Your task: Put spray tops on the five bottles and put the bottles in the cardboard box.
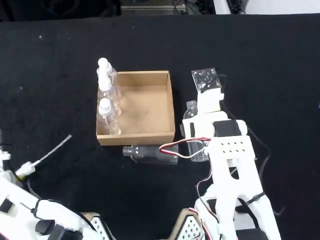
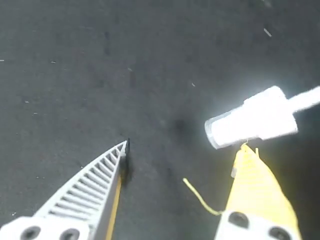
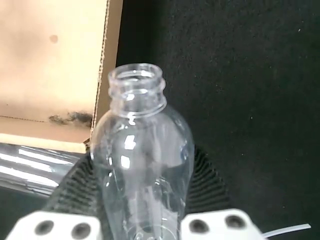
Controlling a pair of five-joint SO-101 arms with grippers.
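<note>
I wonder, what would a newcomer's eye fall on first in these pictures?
Three capped bottles standing along one wall inside the cardboard box draw the eye first. Beside the box, the right gripper is shut on a clear bottle with a bare neck, and another uncapped bottle lies on the black table before the box. A white spray top lies close to the open left gripper.

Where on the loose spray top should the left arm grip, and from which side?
Probably the thick white body of the spray top, from straight above, with the left gripper fingers closing across its width. It lies flat on its side, and its thin tube looks too slender and bendy to hold.
</note>
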